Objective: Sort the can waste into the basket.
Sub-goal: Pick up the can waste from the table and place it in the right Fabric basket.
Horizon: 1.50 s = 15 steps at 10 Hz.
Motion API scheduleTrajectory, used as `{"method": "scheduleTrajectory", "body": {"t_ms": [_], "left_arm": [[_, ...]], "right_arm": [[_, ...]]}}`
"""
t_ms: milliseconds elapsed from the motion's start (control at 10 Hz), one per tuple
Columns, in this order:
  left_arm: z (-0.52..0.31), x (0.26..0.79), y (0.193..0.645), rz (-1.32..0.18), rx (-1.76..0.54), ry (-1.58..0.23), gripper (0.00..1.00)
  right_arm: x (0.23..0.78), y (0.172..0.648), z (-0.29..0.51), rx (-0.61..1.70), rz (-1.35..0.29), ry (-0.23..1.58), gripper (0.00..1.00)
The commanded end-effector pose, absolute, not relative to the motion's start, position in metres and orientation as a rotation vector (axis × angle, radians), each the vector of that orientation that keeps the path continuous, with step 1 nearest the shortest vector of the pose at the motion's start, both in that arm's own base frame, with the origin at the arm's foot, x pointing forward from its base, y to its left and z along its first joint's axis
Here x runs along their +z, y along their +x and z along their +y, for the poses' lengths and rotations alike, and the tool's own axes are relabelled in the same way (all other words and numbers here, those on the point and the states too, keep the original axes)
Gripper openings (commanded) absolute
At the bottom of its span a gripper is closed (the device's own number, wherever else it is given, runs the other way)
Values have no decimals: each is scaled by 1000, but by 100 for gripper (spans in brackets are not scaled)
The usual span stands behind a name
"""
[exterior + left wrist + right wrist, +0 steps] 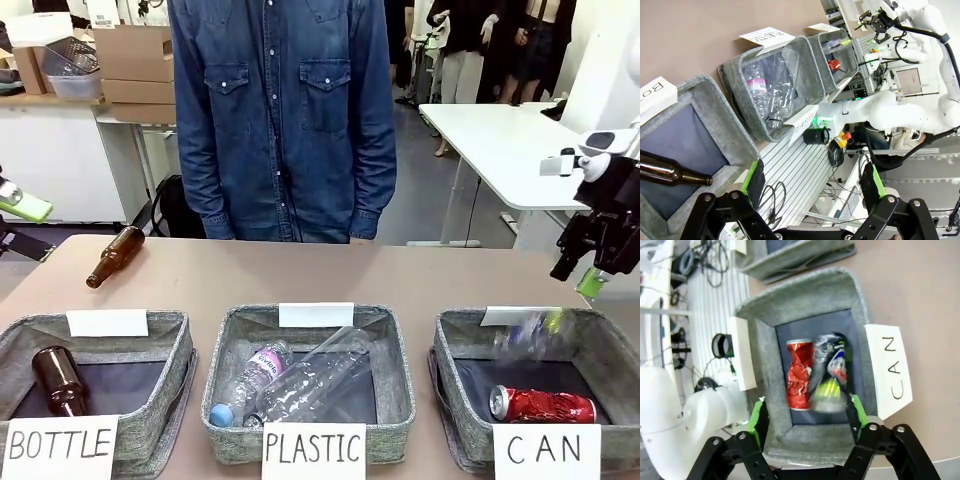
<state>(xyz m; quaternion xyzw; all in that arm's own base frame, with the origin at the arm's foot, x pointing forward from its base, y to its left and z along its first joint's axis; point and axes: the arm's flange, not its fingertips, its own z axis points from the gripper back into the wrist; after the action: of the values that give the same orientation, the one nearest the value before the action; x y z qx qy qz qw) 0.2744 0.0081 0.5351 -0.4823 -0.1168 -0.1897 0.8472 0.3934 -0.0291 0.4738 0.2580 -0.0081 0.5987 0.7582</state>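
Brown tabletop [400,275] carries three grey fabric baskets along its near edge, a person in a denim shirt [285,110] standing at the far side. In the rightmost one, the CAN basket [605,345], a crushed red can [540,404] lies on the dark floor. A dark can with colourful print [530,333] shows as a blurred streak above that floor, apparently falling; the right wrist view has it [832,372] smeared just beside the red can [799,374], over the basket's floor.

Above the basket's far right corner hangs the right gripper [590,262], its green-padded fingers spread apart with nothing between them. The left gripper [812,185] hovers off the table's far left edge, angled toward the BOTTLE basket [715,105], fingers likewise wide apart and empty.

I judge the release of the second can to be the step in hand, which would finish the can sorting. Next the right arm need only lift clear. A brown bottle [114,256] lies loose near the table's far left edge.
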Motion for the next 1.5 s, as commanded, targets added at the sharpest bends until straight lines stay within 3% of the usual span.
{"method": "scheduleTrajectory", "body": {"t_ms": [0, 400, 500, 700, 800, 1100, 1400], "left_arm": [[11, 534, 274, -250, -422, -1015, 100], [11, 534, 274, -250, -422, -1015, 100], [11, 534, 274, -250, -422, -1015, 100], [11, 534, 274, -250, -422, -1015, 100], [11, 534, 274, -250, -422, -1015, 100], [11, 534, 274, -250, -422, -1015, 100], [11, 534, 274, -250, -422, -1015, 100]], "right_arm": [[478, 397, -29, 1303, 12, 557, 100], [483, 397, -26, 1272, 16, 571, 100], [495, 399, -21, 1103, 3, 701, 100], [538, 402, 4, 307, 45, 1058, 100], [554, 394, 17, 159, -46, 1106, 100], [578, 383, 49, 35, -10, 1171, 100], [556, 399, 86, -28, -224, 1383, 100]]}}
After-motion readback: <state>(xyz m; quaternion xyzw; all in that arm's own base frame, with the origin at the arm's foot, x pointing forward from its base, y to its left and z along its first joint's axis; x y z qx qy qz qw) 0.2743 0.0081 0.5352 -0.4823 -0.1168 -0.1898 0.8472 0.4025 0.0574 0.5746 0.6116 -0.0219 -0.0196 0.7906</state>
